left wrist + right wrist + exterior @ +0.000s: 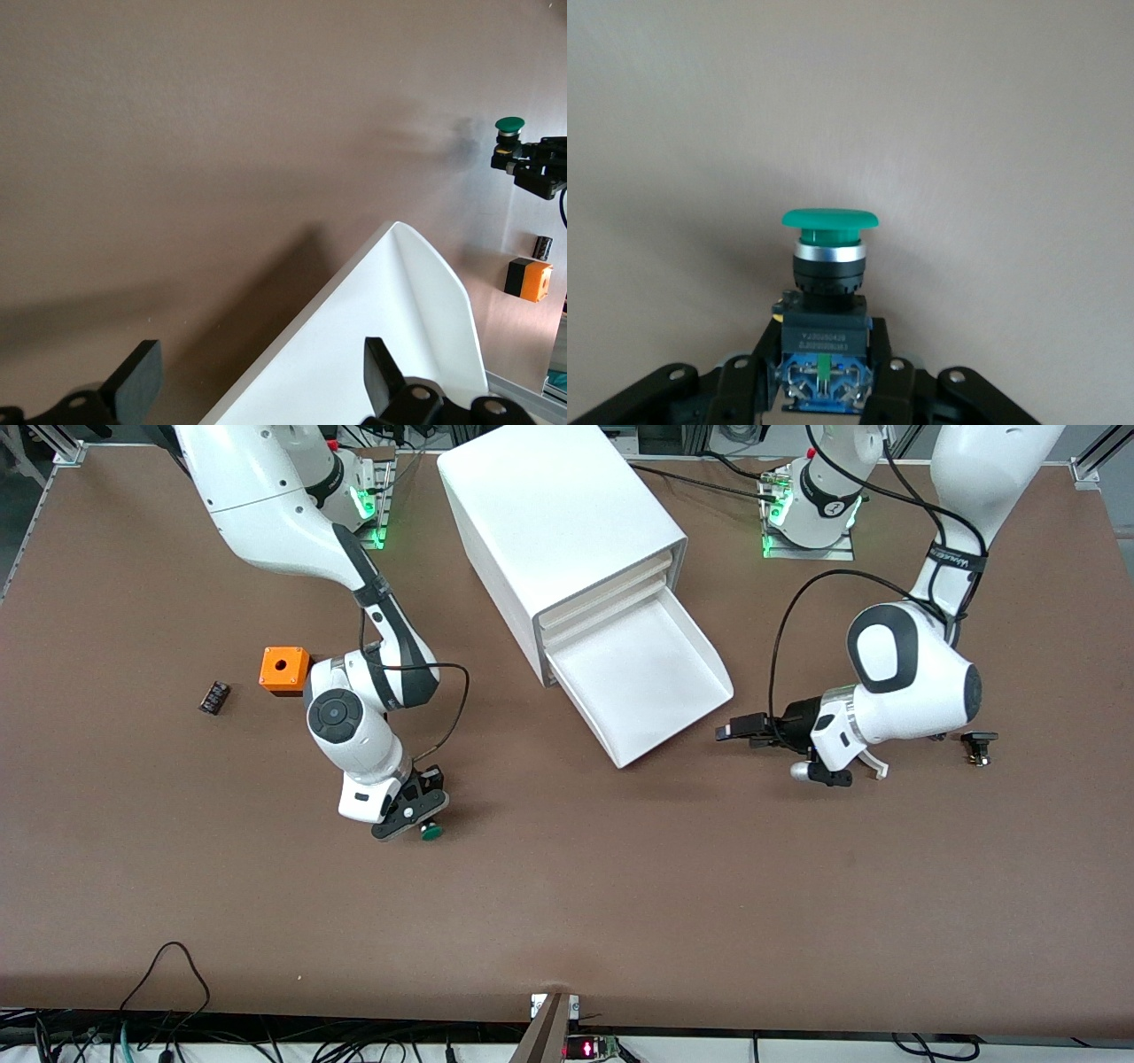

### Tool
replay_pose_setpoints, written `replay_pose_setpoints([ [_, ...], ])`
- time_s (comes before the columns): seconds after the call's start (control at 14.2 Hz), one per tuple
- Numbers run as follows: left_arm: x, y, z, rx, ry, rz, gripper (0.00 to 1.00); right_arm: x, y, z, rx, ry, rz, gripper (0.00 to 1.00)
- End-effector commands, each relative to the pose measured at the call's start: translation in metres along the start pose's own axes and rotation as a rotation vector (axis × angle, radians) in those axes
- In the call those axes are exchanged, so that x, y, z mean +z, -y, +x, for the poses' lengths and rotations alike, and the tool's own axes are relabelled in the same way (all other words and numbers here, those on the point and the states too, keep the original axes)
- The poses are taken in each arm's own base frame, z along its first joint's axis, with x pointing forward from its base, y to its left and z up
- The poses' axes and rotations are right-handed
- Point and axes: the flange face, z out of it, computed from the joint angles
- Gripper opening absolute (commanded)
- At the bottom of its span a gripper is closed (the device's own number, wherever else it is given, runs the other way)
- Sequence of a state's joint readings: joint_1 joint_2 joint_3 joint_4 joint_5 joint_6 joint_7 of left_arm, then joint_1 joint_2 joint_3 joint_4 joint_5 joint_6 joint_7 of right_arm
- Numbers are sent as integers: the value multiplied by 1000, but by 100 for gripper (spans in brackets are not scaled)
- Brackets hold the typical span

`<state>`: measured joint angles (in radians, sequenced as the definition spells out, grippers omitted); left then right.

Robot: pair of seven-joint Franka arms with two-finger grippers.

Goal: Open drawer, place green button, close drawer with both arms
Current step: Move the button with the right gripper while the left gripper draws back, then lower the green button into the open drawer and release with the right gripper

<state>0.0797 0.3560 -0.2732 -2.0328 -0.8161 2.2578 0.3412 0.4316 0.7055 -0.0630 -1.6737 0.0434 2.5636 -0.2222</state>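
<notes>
The lowest drawer (642, 677) of the white cabinet (567, 522) is pulled out; no object shows inside it. My right gripper (416, 812) is low over the table, nearer the front camera than the cabinet, toward the right arm's end. It is shut on the button (431, 832). In the right wrist view the gripper (824, 376) clamps the dark body, and the green cap (830, 220) points away. My left gripper (740, 731) is open and empty beside the drawer's outer corner. In the left wrist view it (257, 381) straddles the drawer's rim (354, 345).
An orange cube with a hole (284, 669) and a small black part (213, 696) lie toward the right arm's end. Another small black part (978, 746) lies by the left arm's wrist. The left wrist view also shows the button (509, 126) and the cube (529, 277).
</notes>
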Motion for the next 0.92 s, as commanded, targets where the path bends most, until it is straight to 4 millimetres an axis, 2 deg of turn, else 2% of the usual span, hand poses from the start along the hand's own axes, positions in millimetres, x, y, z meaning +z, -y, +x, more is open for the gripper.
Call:
replay_pose_setpoints([
  [0.0,-46,-15,0,35,-87,33,100,-53,1,34,-30,-29,15,20],
  [0.07,-89,-16,4,50,-160,59,100,-72,21,52,-72,-37,44,20],
  [0.21,-145,-25,-2,131,-211,165,100,-93,61,71,-144,-49,92,20],
  [0.42,-227,-50,-42,225,-186,316,100,-118,129,85,-395,-96,146,20],
  [0.56,-258,-73,-67,233,-155,431,100,-141,175,91,-561,-90,164,20],
  [0.71,-287,-94,-74,161,-122,533,100,-155,218,93,-740,-100,163,20],
  [0.78,-296,-104,-77,129,-123,610,100,-158,242,91,-839,-112,165,20],
  [0.85,-295,-111,-78,89,-131,662,100,-163,262,90,-913,-124,168,20],
])
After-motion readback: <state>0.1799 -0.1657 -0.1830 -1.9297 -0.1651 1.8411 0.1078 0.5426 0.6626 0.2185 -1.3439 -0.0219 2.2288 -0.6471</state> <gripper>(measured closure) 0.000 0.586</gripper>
